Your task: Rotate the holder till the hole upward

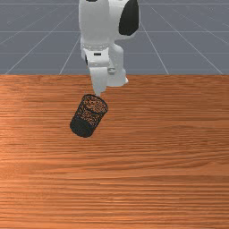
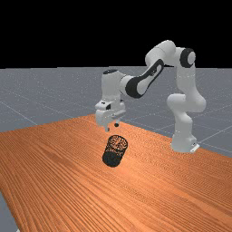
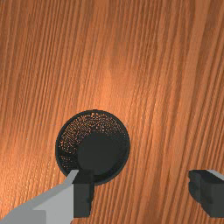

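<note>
The gripper [image 2: 112, 127] hangs over the table with its fingers spread, above the black mesh holder [image 2: 113, 157]. That holder leans, its open mesh end up toward the far view's right and its dark solid end lower. From the front, the holder [image 1: 82, 127] tilts too, with its rim toward the front view's right and the fingertips just beyond that rim. Seen from the wrist, the gripper [image 3: 143, 192] has nothing between its widely parted fingers; one finger overlaps the rim of the holder [image 3: 99, 153], whose hole faces the camera, dark bottom visible inside.
The orange-brown wooden table [image 1: 156, 156] extends around the holder. Its far edge runs behind the hand in the front view. In the far view the arm's base [image 2: 182, 142] stands at the table's edge, on the right.
</note>
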Tool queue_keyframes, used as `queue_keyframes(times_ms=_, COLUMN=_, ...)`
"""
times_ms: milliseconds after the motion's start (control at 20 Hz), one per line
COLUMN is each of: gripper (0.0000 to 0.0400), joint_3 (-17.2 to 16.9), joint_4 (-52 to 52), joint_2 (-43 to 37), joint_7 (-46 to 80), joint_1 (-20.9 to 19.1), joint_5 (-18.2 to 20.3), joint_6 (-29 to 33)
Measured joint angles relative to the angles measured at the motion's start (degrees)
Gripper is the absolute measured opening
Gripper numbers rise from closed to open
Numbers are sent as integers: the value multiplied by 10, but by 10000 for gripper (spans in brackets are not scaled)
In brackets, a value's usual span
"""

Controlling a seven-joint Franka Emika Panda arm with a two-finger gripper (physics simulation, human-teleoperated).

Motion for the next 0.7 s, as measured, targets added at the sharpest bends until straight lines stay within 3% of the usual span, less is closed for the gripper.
queue_keyframes(times_ms=100, gripper=371, joint_3=-6, joint_4=6, joint_2=5, joint_7=-35, joint_1=-14, joint_5=1, joint_6=0)
queue_keyframes(times_ms=200, gripper=389, joint_3=-15, joint_4=13, joint_2=10, joint_7=-14, joint_1=-23, joint_5=6, joint_6=-4)
queue_keyframes(times_ms=650, gripper=400, joint_3=-22, joint_4=12, joint_2=4, joint_7=6, joint_1=-29, joint_5=9, joint_6=-1)
queue_keyframes(times_ms=700, gripper=400, joint_3=-12, joint_4=-90, joint_2=-38, joint_7=-26, joint_1=-27, joint_5=60, joint_6=197)
